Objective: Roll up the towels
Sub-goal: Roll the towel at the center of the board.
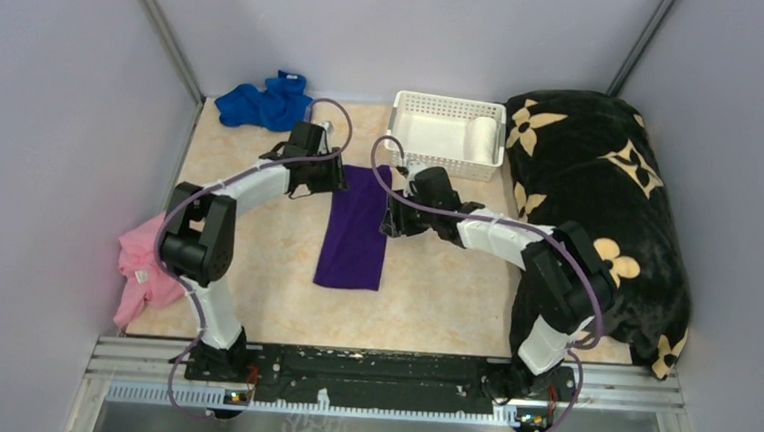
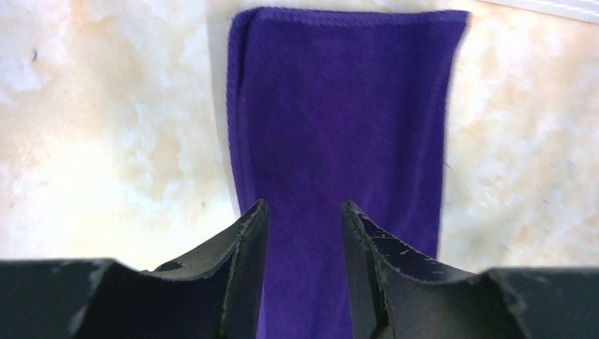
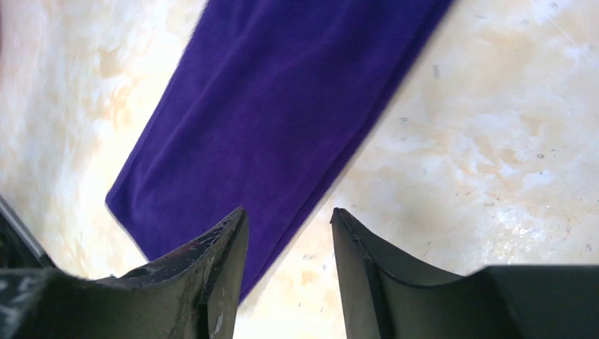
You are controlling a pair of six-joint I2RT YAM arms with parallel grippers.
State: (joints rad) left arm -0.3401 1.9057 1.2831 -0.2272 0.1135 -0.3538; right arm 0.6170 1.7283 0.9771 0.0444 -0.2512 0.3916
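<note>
Nearest to me, my two bases sit bolted to the black rail (image 1: 378, 371) at the table's near edge, and both arms arch forward over the marbled beige table (image 1: 453, 301). A crumpled pink cloth (image 1: 142, 271) lies at the table's left edge, just beside my left elbow. In the middle, the dark purple towel (image 1: 355, 229) is spread flat as a long narrow strip running away from me, its near end a little left of its far end. My left gripper (image 2: 304, 233) hangs above the towel's far left part; through its wrist camera I see both fingers parted with purple cloth showing in the gap, nothing clamped between them. My right gripper (image 3: 289, 244) hangs over the towel's far right edge, jaws likewise spread apart and empty, with the cloth's edge and bare table showing between the fingers. Whether either set of fingertips touches the cloth, I cannot tell. On the right a big black plush blanket with beige flowers (image 1: 599, 209) is heaped along the wall. Farther back, the white plastic basket (image 1: 448, 135) holds the cream-white towel (image 1: 481, 137), rolled up against its right side. At the far left corner, the bright blue towel (image 1: 265, 104) lies bunched and unrolled.
</note>
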